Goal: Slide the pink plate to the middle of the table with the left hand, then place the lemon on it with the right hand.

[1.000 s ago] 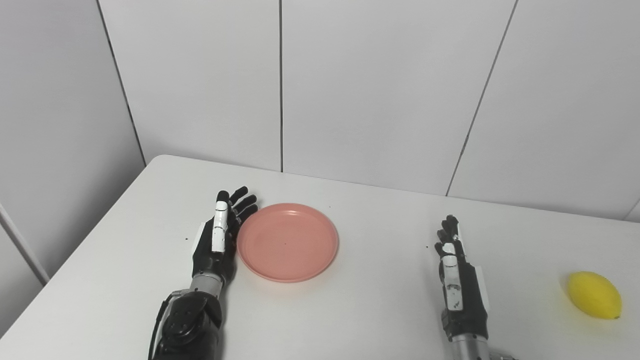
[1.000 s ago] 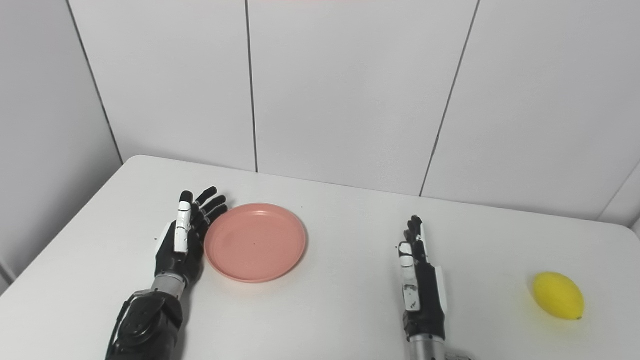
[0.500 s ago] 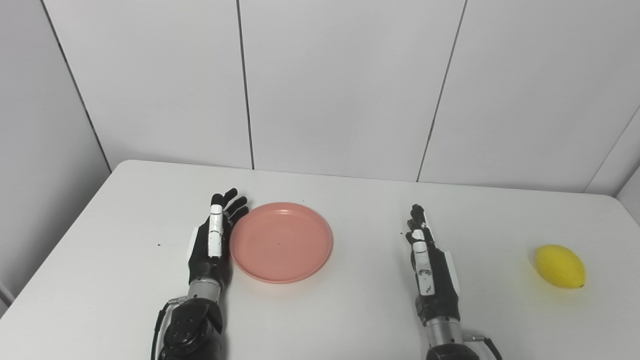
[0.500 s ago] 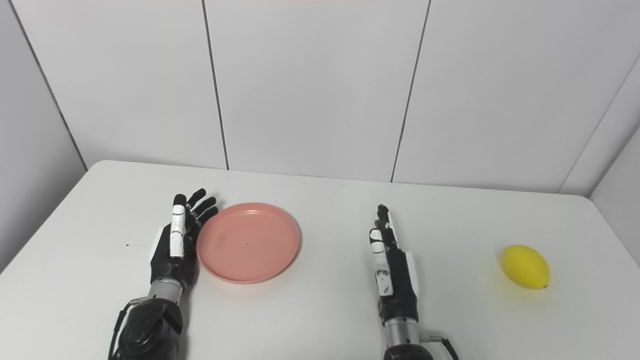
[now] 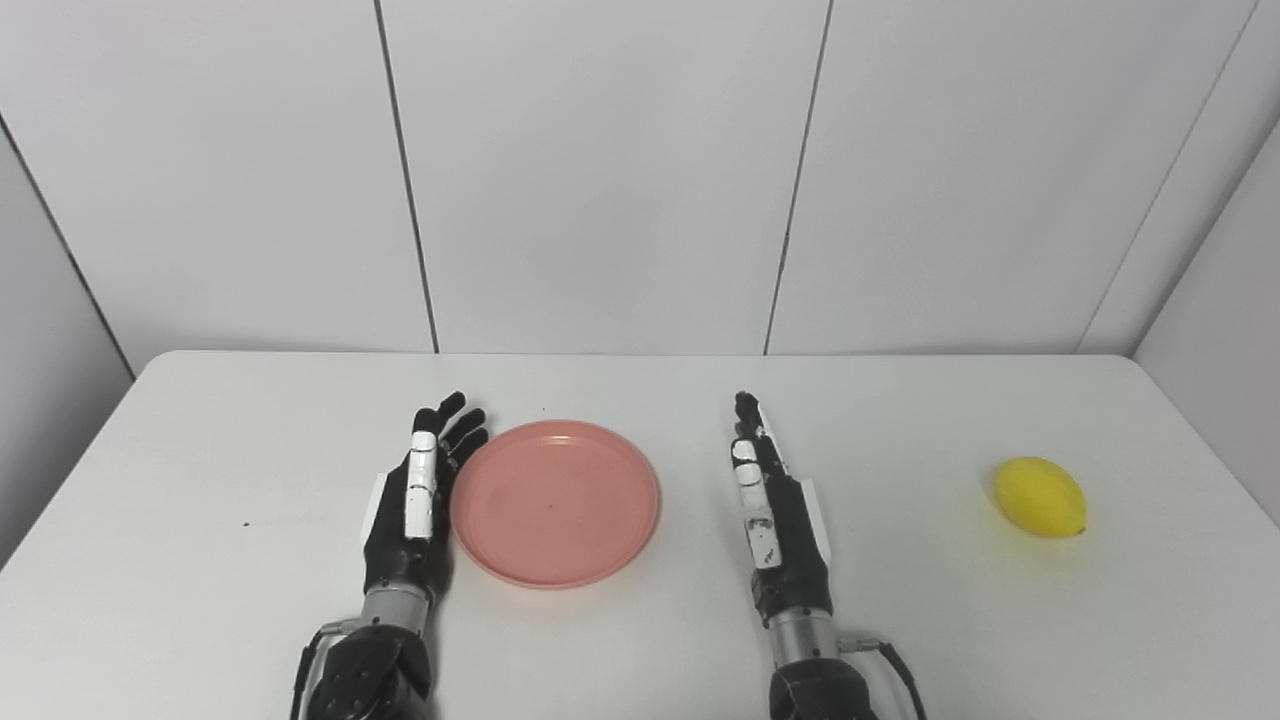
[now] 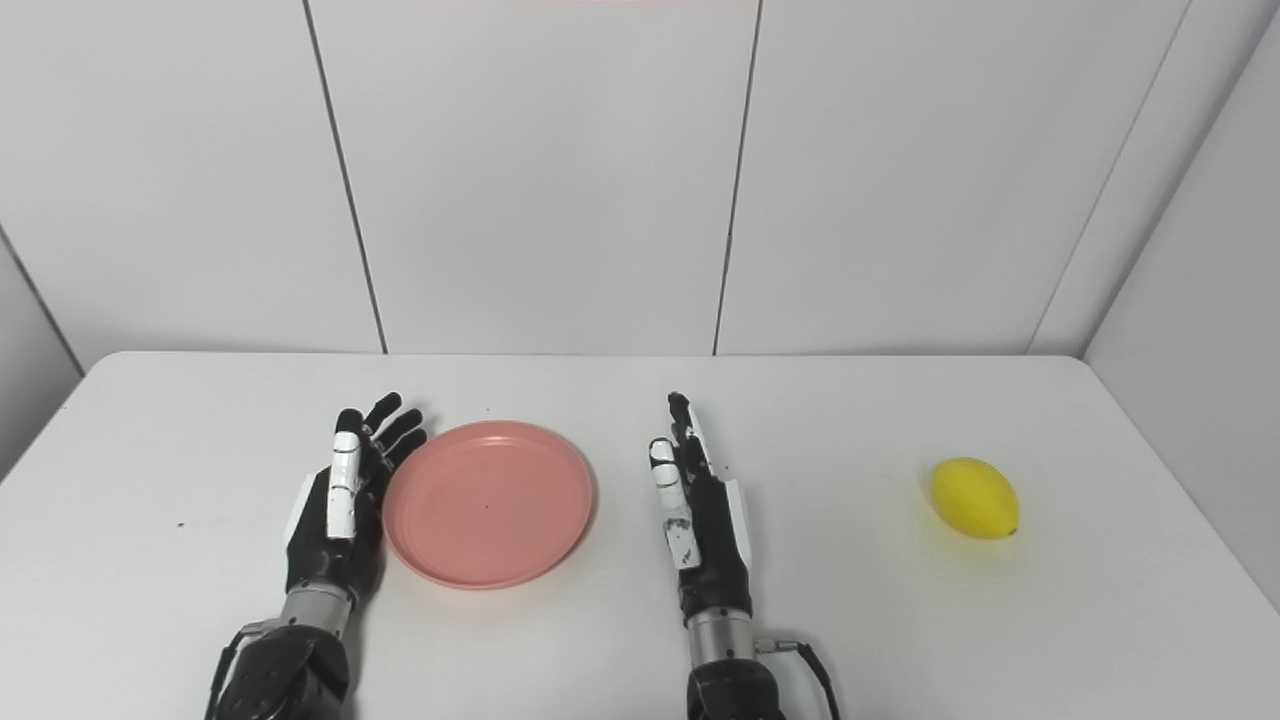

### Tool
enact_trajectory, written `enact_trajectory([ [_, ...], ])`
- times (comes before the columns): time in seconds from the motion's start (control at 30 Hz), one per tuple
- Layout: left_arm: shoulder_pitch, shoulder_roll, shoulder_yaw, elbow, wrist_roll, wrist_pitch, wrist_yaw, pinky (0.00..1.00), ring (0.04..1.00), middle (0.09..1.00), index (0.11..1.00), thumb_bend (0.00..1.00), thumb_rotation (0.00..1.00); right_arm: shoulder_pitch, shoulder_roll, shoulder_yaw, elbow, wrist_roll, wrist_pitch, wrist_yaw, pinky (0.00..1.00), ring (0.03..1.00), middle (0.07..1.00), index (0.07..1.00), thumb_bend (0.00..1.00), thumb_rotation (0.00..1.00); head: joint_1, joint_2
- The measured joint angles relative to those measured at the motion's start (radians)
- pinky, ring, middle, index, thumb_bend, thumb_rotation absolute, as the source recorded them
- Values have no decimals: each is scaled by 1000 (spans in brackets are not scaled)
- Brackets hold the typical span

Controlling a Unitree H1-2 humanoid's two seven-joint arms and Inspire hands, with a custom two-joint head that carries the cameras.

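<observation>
The round pink plate (image 5: 555, 502) lies flat on the white table (image 5: 200, 600), left of centre. My left hand (image 5: 415, 500) is open and stands on its edge, its palm and fingers against the plate's left rim. My right hand (image 5: 775, 510) is also open, fingers straight and pointing away from me, a short gap to the right of the plate and holding nothing. The yellow lemon (image 5: 1040, 497) rests on the table far to the right, well apart from the right hand.
White wall panels (image 5: 600, 170) stand close behind the table's far edge. The table's right edge runs just beyond the lemon. A small dark speck (image 5: 245, 522) marks the table left of the left hand.
The whole picture has swung to the left, so the camera moved. Beyond that, my left hand has pushed the plate rightward, away from the dark speck and closer to the right hand.
</observation>
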Motion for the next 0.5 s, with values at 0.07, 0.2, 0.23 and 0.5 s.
enact_trajectory([
  [0.07,5,-10,-1,-2,-5,-6,-1,941,898,882,882,694,1000,4,3,1,-7,-8,4,-7,1000,993,974,979,644,1000,-8,0],
  [0.2,20,-26,-23,-4,-3,-24,-14,951,897,883,885,687,1000,16,11,4,-23,-17,31,-15,1000,994,971,972,686,1000,-11,2],
  [0.23,23,-29,-32,-4,-1,-28,-17,959,907,889,890,699,1000,19,12,4,-26,-18,35,-17,1000,995,975,980,662,1000,-11,-2],
  [0.5,63,-55,-81,-45,20,-31,-22,962,912,899,903,693,1000,35,12,7,-46,-5,44,-14,1000,1000,984,991,643,1000,5,-9],
])
